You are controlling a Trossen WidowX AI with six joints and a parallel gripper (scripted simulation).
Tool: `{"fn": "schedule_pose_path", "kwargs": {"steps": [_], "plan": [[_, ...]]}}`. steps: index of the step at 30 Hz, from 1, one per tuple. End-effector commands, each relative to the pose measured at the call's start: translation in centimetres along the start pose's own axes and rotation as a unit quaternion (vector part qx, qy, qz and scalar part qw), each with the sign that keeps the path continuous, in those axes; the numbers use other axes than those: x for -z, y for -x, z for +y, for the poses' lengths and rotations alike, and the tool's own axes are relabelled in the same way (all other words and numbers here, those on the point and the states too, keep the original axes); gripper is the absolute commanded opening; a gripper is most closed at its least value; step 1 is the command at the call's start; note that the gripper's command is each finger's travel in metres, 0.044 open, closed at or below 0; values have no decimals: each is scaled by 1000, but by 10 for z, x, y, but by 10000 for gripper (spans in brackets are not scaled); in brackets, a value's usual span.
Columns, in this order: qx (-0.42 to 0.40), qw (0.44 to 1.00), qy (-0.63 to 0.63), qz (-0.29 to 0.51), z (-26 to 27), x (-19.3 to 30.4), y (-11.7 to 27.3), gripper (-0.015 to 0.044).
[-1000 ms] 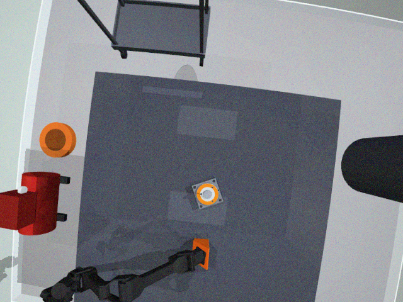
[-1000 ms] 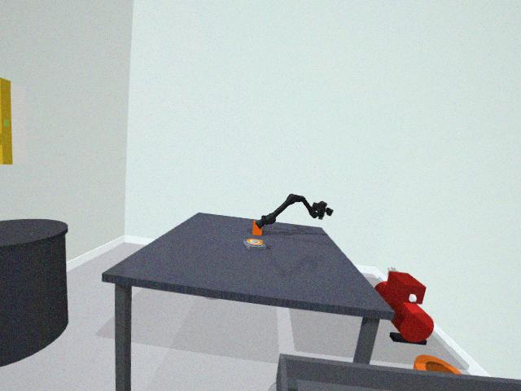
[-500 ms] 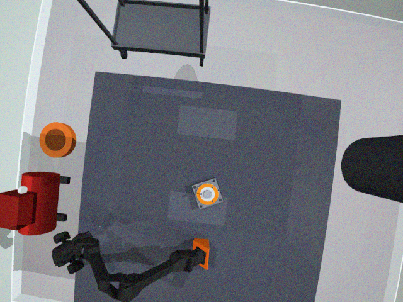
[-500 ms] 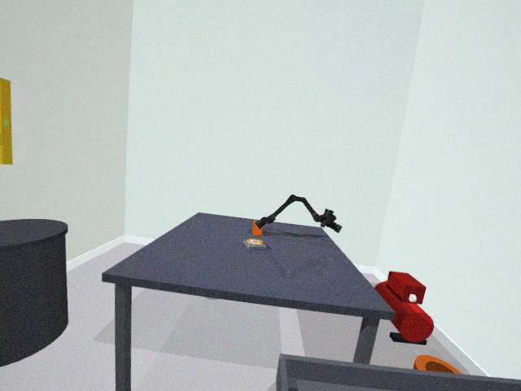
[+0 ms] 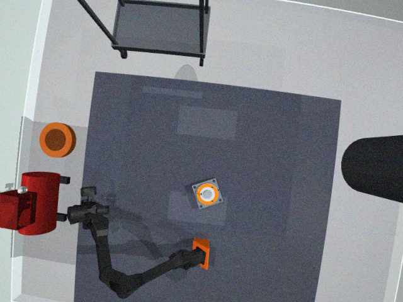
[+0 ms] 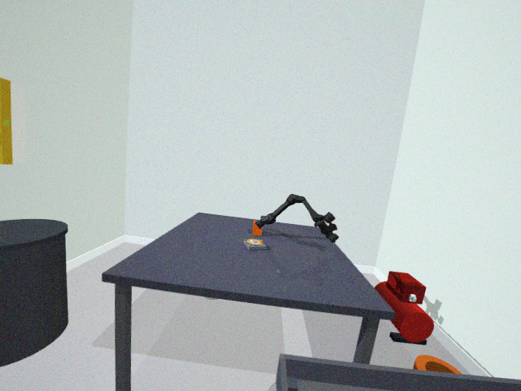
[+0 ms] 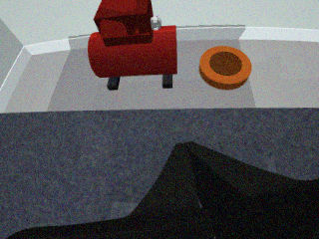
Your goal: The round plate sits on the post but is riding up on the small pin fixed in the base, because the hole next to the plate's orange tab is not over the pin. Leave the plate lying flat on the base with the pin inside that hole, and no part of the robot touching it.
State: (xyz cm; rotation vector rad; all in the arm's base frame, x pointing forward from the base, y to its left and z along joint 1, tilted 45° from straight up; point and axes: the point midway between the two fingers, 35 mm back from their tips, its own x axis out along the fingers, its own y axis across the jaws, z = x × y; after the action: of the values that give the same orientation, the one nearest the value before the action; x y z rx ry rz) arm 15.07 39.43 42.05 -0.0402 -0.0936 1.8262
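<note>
Reaching has not really begun, we judge: our gripper (image 5: 85,191) sits at the left edge of the top view, fingers fully closed on nothing, well apart from the work. In the wrist view it looks out over the surface (image 7: 80,159) toward the floor beyond, not toward the plate.

Moving right in the top view, the round plate (image 5: 208,194) lies near the middle of the frame, an orange ring around the white post (image 5: 207,194), on its grey square base (image 5: 218,199). The orange tab, the hole and the pin are too small for us to make out, so we cannot tell how far the plate must turn.

The next move, as we see it, calls for swinging the arm right toward the base, getting over the plate's edge, and finding the tab before any contact; a closed gripper could nudge the plate round, though opening may be needed.

Counting left to right in the top view: one orange ring (image 5: 56,139) on the floor, one red compressor (image 5: 34,202), one gripper, one plate, one post, one base, one orange arm mount (image 5: 201,251).
</note>
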Motion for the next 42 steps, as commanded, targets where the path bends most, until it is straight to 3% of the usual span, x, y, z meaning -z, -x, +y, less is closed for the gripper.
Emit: {"fn": "schedule_pose_path", "kwargs": {"steps": [1,7,18,25,31,37,42], "plan": [[63,997,-30,44,-40,31,28,0],[178,969,-115,124,-104,95,100,0],[295,881,-291,228,-135,208,224,0],[338,793,-429,269,-110,276,304,0],[346,670,-599,270,-44,330,378,0],[327,593,-695,241,6,345,406,0],[326,589,-699,240,8,345,406,0]]}}
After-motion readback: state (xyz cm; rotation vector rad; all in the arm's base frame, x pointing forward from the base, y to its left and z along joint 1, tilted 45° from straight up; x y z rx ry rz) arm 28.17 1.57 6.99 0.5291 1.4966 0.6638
